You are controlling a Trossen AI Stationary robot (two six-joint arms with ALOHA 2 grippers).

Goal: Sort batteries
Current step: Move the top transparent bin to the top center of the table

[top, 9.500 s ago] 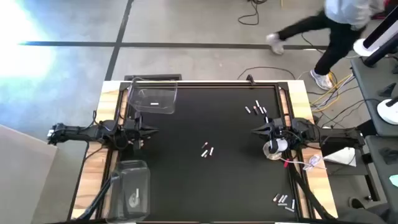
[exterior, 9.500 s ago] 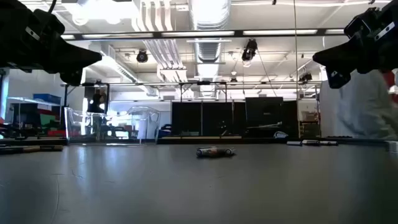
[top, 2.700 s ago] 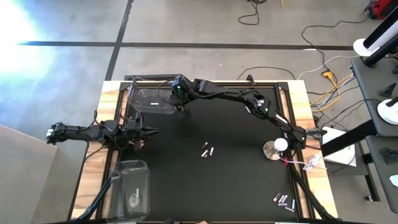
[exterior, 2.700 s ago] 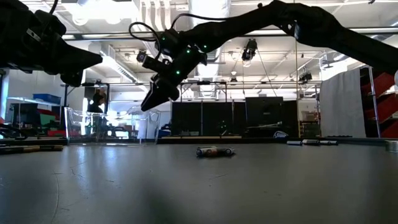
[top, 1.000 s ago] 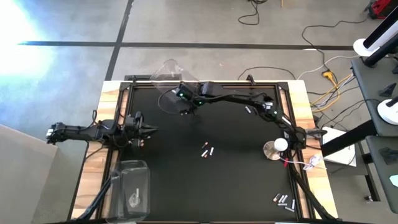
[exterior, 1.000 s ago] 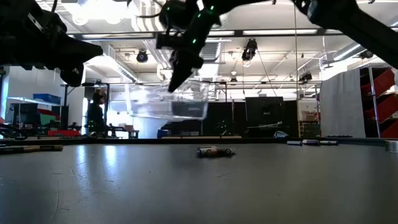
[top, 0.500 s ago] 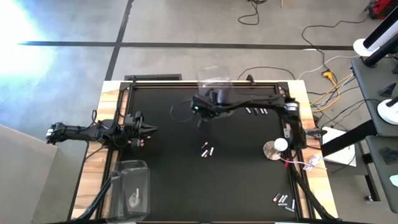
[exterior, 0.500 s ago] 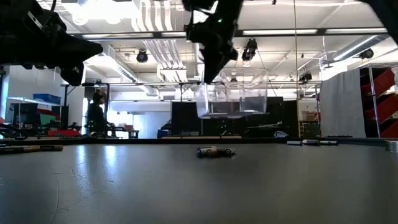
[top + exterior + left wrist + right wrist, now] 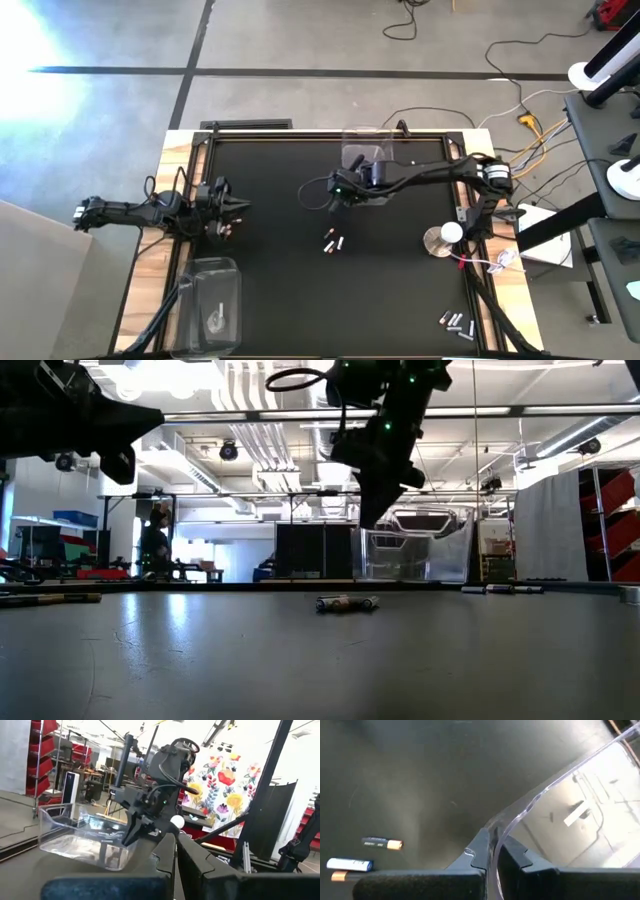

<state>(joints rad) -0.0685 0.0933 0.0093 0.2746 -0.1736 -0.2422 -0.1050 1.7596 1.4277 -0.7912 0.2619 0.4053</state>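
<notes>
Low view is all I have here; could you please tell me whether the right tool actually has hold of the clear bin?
Observer: Yes. The right wrist view shows the right tool shut on the rim of the bin.
Operator: Thank you. Where is the bin?
Observer: In the high view it is over the far middle of the table, beyond three batteries at the centre.
Operator: And the left tool?
Observer: The left tool waits by the left edge.
</notes>
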